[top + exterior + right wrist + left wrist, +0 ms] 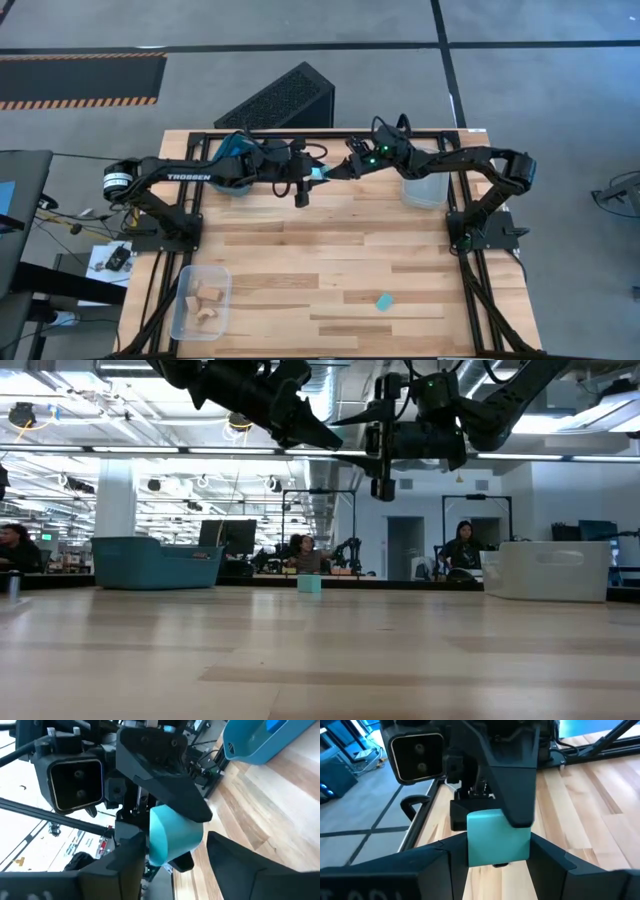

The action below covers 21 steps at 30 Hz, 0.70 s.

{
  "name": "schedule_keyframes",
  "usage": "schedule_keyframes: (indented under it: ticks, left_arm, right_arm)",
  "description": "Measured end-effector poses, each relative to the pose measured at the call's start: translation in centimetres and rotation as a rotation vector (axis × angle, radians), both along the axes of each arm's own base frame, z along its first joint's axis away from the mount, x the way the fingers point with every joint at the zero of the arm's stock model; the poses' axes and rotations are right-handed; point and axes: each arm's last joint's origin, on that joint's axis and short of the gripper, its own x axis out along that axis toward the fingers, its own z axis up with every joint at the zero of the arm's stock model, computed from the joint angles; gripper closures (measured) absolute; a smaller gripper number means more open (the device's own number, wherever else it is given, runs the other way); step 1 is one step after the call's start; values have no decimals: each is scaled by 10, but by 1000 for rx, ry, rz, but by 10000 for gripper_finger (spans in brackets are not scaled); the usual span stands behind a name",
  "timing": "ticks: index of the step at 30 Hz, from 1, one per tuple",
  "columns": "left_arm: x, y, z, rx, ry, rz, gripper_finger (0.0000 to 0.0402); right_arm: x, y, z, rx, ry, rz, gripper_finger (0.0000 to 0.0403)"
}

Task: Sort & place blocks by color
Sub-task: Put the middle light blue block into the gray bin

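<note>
Light cyan block (498, 836) sits clamped in the left hand (498, 851) beside the teal plastic bin (240, 150); right hand (172, 851) spread loose around it.

Two dark, matte black robot arms, each built of jointed segments. The left arm (190, 175) carries white "TROSSEN" lettering along one link and a round silver-white motor cap at its shoulder. The right arm (470, 160) shows small green indicator lights near its wrist. Thin black cables loop along both. Each wrist bears a boxy black camera housing with a rounded rectangular window, and smooth, angular black plastic fingers.
</note>
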Motion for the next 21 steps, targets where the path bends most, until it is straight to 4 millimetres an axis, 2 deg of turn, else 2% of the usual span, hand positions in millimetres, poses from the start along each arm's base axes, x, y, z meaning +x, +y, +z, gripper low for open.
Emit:
schedule_keyframes:
  ticks: [6, 17, 21]
  left_arm:
    - [1, 0, 3, -4, -34, -10, 253]
    - [2, -2, 4, -13, -43, -38, 253]
    - [1, -1, 3, -24, -38, -18, 253]
  right_arm:
    - [1, 1, 3, -24, -32, -11, 171]
    - [4, 8, 7, -38, -71, 12, 262]
    - [4, 7, 7, -38, -70, -12, 271]
